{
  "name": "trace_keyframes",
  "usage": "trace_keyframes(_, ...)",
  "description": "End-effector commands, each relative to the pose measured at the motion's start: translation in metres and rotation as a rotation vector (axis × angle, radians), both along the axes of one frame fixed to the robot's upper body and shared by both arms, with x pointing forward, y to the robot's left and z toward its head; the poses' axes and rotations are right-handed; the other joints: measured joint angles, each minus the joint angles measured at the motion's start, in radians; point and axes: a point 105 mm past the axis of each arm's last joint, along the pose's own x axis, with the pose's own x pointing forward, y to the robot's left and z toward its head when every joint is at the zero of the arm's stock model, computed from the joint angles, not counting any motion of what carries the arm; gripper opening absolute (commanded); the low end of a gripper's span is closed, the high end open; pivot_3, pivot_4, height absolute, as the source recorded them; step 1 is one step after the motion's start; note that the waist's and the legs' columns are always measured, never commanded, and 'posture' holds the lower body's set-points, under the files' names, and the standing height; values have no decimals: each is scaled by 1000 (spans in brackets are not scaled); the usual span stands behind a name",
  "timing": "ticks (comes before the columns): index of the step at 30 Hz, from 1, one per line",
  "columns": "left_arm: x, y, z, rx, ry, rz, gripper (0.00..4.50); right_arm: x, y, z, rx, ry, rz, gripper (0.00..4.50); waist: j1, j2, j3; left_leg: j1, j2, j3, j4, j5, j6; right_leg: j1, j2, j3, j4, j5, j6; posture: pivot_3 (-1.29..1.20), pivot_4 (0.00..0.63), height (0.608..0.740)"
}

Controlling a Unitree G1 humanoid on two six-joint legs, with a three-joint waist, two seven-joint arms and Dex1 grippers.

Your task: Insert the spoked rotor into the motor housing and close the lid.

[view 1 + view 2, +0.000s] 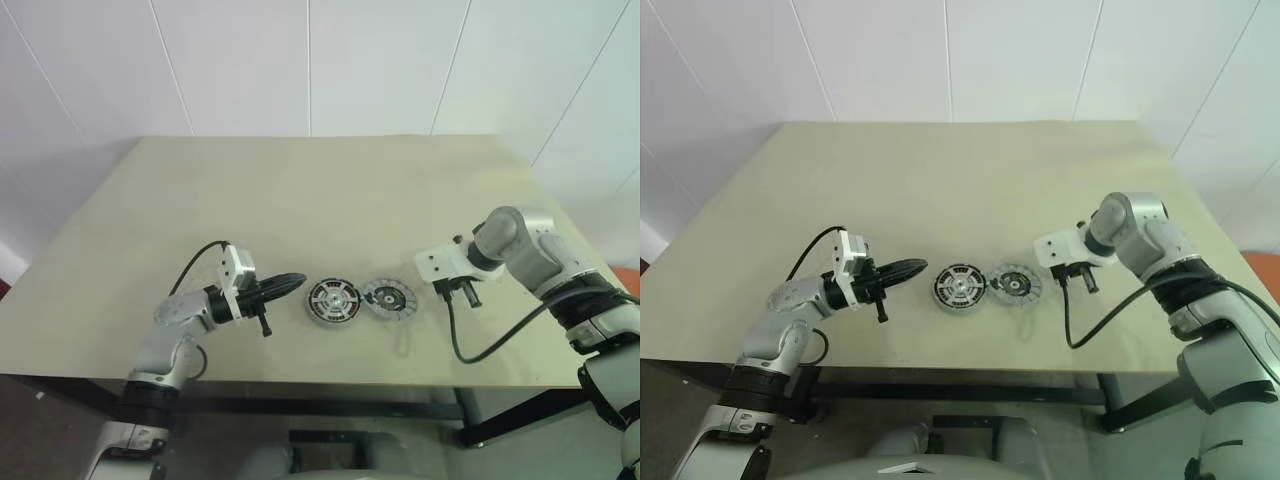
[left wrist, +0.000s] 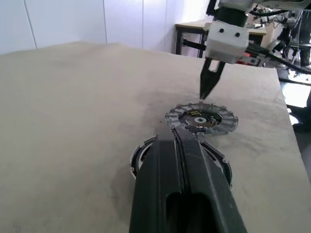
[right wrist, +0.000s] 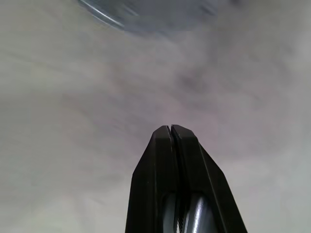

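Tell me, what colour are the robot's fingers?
Black. The left gripper's fingers show it best in the left wrist view, pressed together over the table.

The two head views look forward and down from above the beige flat-topped counter, taking in its whole top and the white panelled wall behind; they share nearly the same scene. The left wrist view runs low and level along the counter, close behind its black two-fingered left pincer. The right wrist view faces steeply down, very near the surface.
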Motion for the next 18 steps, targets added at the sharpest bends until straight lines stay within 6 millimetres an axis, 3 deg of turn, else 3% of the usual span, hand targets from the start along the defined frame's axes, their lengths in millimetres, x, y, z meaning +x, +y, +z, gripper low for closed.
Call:
trace_keyframes(1, 1, 0, 17, -19, -53, -13, 0, -5, 8, 15, 106, 30, -25, 45, 0, 0, 0, 1, 0, 0, 0, 0, 0, 1, 0, 0, 0, 0, 0, 0, 0, 740)
trace_keyframes(8, 0, -1, 16, -15, -45, -11, 0, -15, 24, 15, 221, 93, -53, 45, 2, 0, 0, 9, 0, -1, 0, 0, 0, 10, 0, -1, -1, 0, 0, 0, 0, 740)
trace_keyframes(18, 2, -3, 17, -18, -43, -13, 0, -15, 37, 15, 288, 55, -74, 45, -1, 0, 0, 9, 1, -1, 0, 0, 0, 10, 0, -1, -1, 0, 0, 0, 0, 740)
